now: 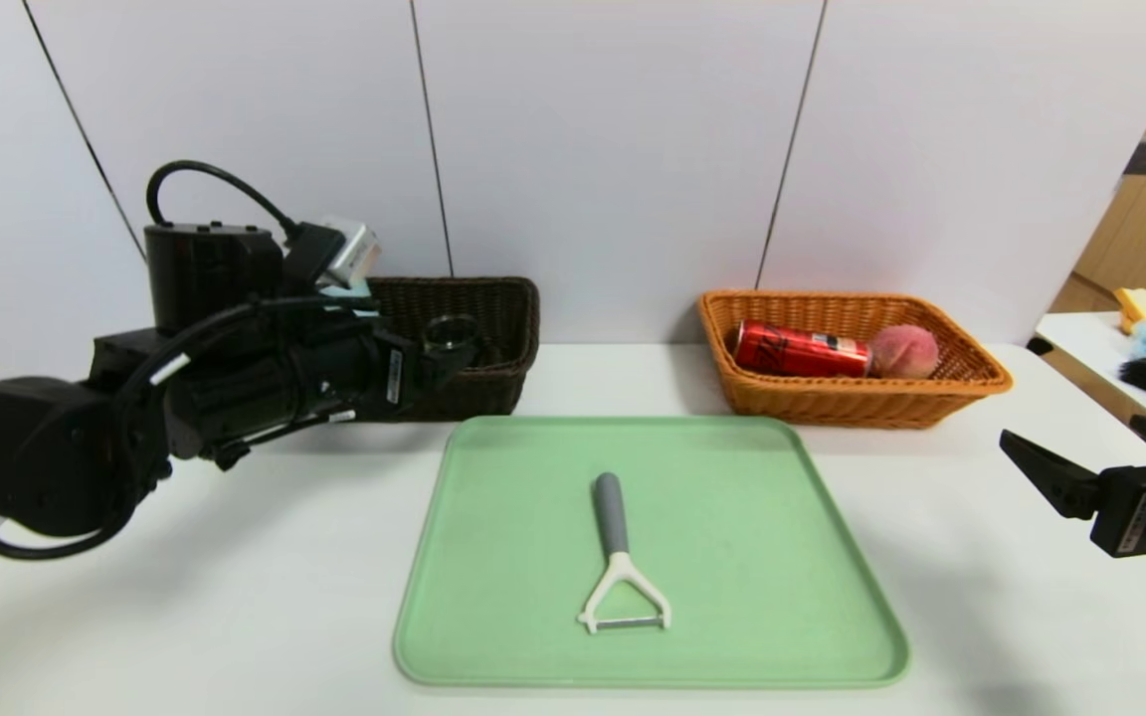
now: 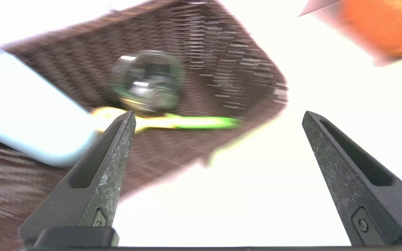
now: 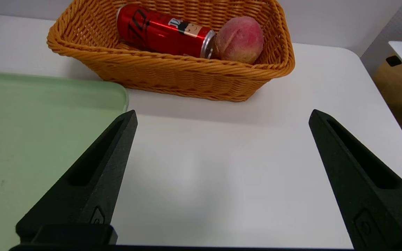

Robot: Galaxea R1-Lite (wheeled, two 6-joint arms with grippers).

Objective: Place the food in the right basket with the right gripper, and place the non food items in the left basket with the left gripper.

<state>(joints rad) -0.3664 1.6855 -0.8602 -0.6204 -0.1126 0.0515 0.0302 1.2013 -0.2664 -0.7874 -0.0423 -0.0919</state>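
Green tray (image 1: 782, 557), one item left: sorting nearly done.

Orange basket (image 1: 971, 383), robot's right: red can (image 1: 800, 350) lying on its side, peach (image 1: 903, 351) touching its end; the food appears fully sorted. Brown basket (image 1: 513, 328), robot's left: a round glass item (image 2: 147, 82), a yellow-green stick-like thing (image 2: 187, 122) and a pale blue-edged flat object (image 2: 23, 115), none clear enough to identify. Remaining: peeler (image 1: 618, 557), grey handle, white head, lying flat mid-tray, apart from both arms; non-food, so judged due for the brown basket. Left gripper (image 2: 218, 118) by the brown basket's front wall, above the worktop (image 1: 235, 597), fingers spread, nothing between them. Right gripper (image 3: 222, 115) well above the worktop at the right edge, near the orange basket, fingers spread and empty, seemingly idle.
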